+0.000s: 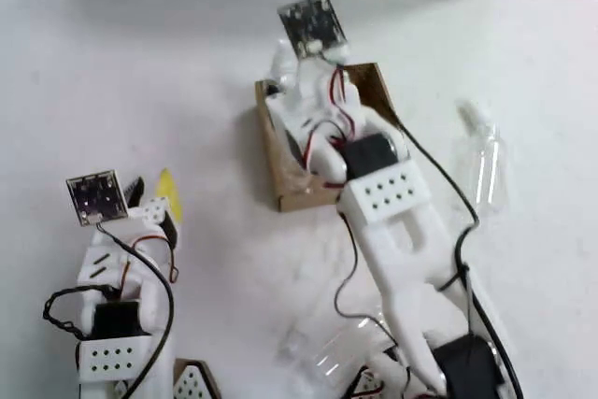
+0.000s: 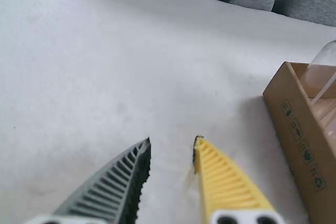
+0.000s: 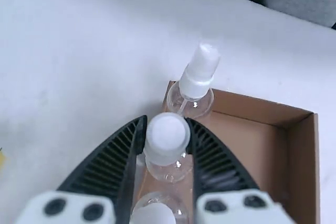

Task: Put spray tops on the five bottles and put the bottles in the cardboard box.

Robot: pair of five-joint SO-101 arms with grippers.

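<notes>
Three bottles (image 3: 195, 94) stand along one wall of the cardboard box (image 3: 296, 124). The right gripper (image 3: 165, 123) has its jaws clasped on the middle bottle (image 3: 164, 165) at its spray top (image 3: 167, 132). The left gripper (image 2: 170, 148) hangs over the tabletop (image 2: 105, 51), jaws apart, holding nothing. Boxing looks underway; the next move calls for releasing and lifting straight up, clear of the neighbours.

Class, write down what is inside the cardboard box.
Three topped bottles stand along one wall of the box: a far bottle, a middle bottle, gripped at its top by the right claw, and a near bottle, mostly covered by the claw.
</notes>
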